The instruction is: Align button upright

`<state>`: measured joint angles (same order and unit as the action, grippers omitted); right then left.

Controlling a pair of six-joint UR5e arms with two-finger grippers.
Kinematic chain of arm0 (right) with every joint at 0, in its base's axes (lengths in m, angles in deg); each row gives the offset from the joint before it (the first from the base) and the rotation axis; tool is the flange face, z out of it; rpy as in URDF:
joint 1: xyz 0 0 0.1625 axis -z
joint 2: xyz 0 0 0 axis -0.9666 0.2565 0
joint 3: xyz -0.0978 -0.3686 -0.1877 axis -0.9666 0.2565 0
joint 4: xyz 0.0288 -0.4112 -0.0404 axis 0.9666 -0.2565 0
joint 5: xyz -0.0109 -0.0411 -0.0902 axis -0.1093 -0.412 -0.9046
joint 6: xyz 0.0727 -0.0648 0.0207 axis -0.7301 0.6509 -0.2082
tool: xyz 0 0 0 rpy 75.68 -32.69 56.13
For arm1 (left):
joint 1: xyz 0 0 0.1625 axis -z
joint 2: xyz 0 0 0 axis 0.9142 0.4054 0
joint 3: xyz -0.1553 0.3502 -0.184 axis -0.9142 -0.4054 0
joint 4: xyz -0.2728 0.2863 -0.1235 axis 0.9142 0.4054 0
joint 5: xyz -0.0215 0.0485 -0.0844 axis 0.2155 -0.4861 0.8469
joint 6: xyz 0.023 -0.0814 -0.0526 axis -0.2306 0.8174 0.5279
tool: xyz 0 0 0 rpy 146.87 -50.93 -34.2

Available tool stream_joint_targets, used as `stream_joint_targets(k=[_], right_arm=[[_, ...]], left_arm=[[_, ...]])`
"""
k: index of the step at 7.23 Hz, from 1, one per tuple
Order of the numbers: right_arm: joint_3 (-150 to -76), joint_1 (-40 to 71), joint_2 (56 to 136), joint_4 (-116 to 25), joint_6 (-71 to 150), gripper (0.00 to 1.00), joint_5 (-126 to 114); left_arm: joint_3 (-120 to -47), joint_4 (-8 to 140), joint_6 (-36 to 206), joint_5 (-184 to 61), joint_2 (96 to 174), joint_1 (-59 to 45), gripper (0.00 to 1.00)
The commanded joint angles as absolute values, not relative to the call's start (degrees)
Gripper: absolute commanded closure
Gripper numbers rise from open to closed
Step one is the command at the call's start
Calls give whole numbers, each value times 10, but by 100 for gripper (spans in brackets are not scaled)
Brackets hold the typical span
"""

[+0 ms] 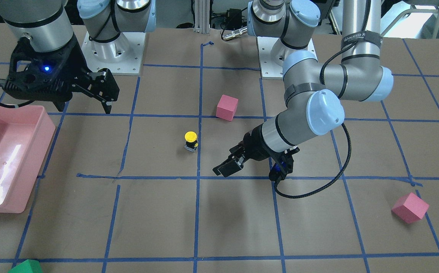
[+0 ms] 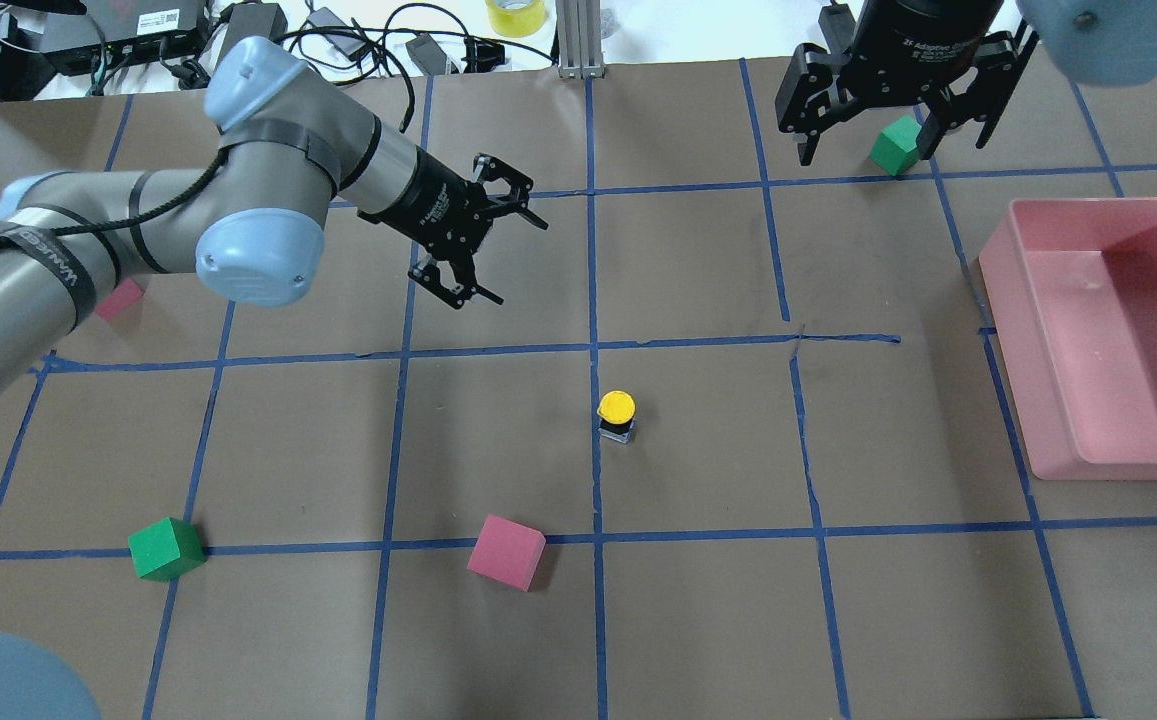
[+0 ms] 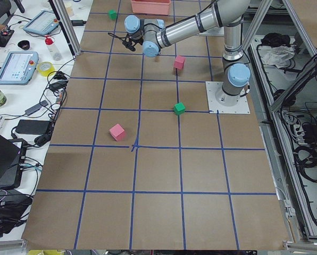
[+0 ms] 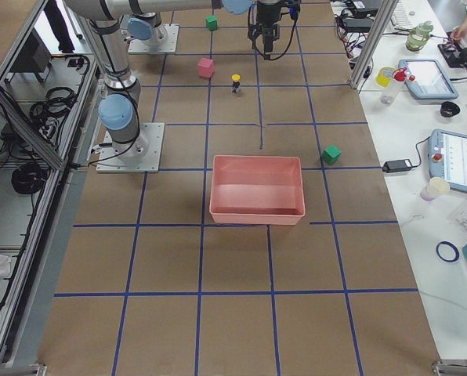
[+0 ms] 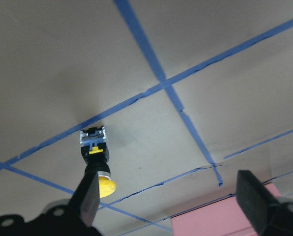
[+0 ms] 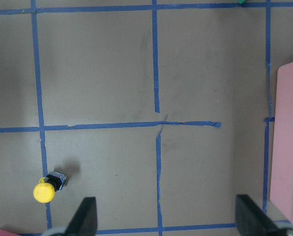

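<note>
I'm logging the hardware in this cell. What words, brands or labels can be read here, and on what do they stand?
"VANJEED": on the black strap around the left arm.
"2F Adaptive": white print on the body of the right gripper; the rest is cut off.
White print on the left gripper: too small to read.
White barcode label on a box beyond the table: too small to read.
The button: no text visible.

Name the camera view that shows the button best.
Left wrist-mounted: the button is largest there, cap, body and base distinct, though a finger clips the cap. Front-facing, overhead and right wrist views show it small but whole; exterior right, tiny.
</note>
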<state>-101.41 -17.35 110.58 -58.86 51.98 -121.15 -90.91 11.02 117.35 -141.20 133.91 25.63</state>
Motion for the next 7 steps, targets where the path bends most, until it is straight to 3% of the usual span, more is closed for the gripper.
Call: stream_joint_targets(k=[1,4,7], right_arm=[[-1014,-173,1106,-589,520,0,-1212],[-1014,-173,1106,-589,520,0,-1213],[-1014,-173,1106,-589,519,0,-1213]], left_arm=[[-876,145,954,-1518,1310,221,0],[-805,325,667,-1747,1263,172,0],[-759,403,667,-1774,1215,153,0]])
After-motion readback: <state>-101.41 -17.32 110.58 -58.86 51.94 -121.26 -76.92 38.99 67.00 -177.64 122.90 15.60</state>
